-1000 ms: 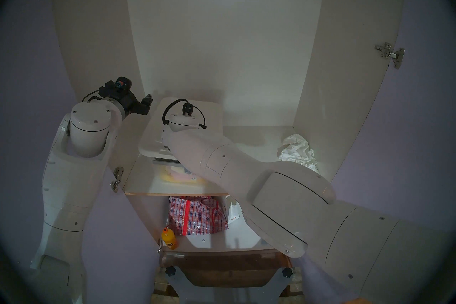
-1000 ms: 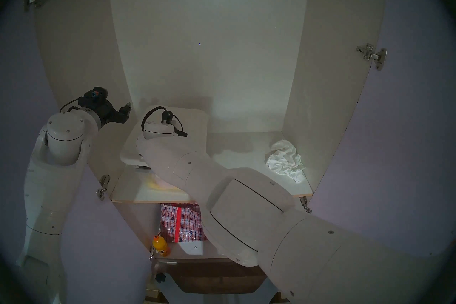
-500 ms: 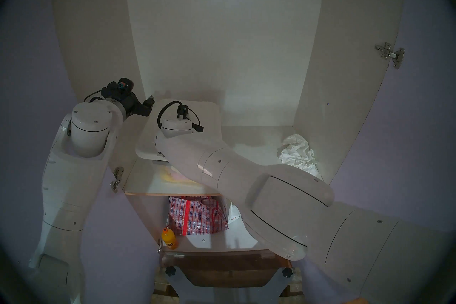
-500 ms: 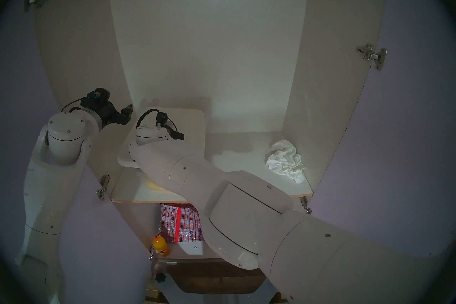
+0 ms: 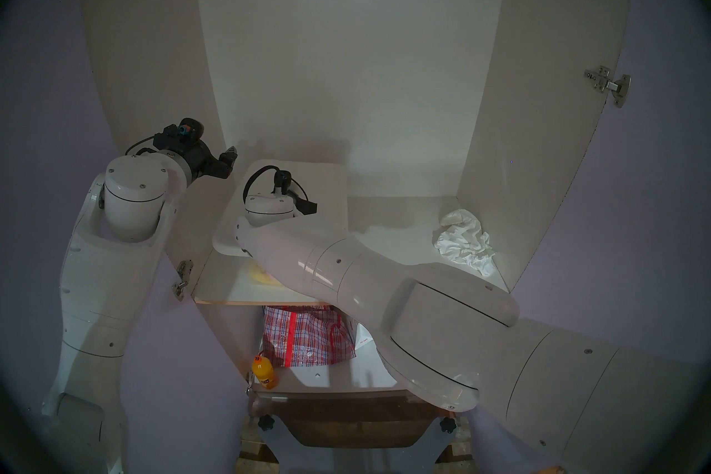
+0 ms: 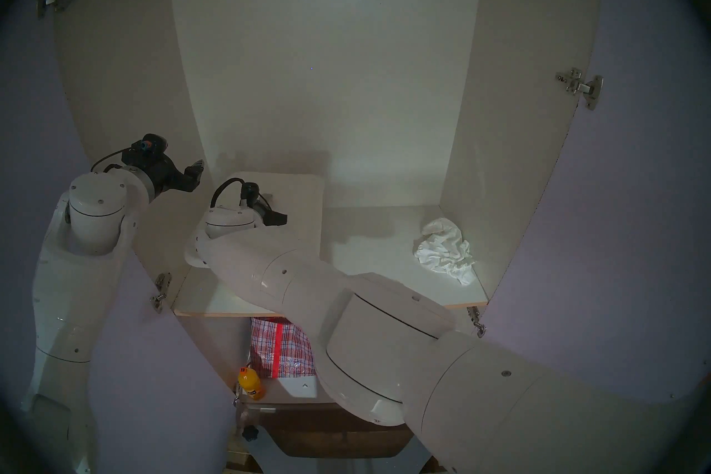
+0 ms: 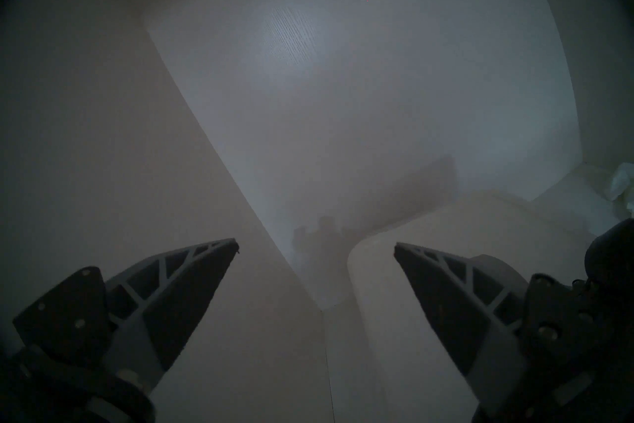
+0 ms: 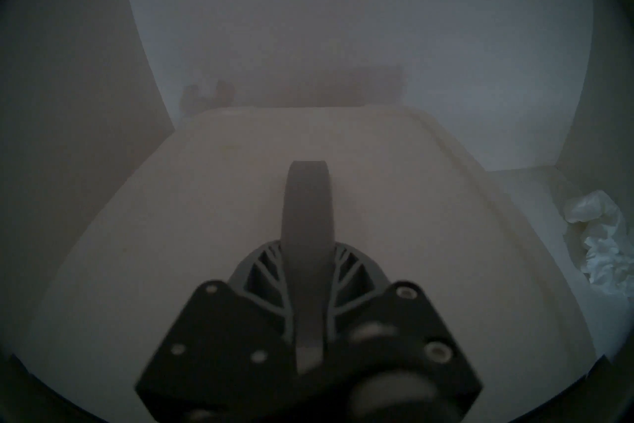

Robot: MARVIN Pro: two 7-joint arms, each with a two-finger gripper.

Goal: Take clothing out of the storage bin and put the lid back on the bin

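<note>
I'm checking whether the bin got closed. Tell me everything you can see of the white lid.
The lid is a flat, opaque white plastic rectangle with rounded corners, a raised panel and a stepped rim. A grey arched handle stands at its centre. The right tool straddles it, fingers against both sides. The lid lies roughly level over the storage bin at the left of the shelf. Whether it is fully seated cannot be told.

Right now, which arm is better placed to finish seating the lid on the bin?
Right: the right end effector grips the lid's grey handle; the left end effector hangs open, off the lid.
</note>
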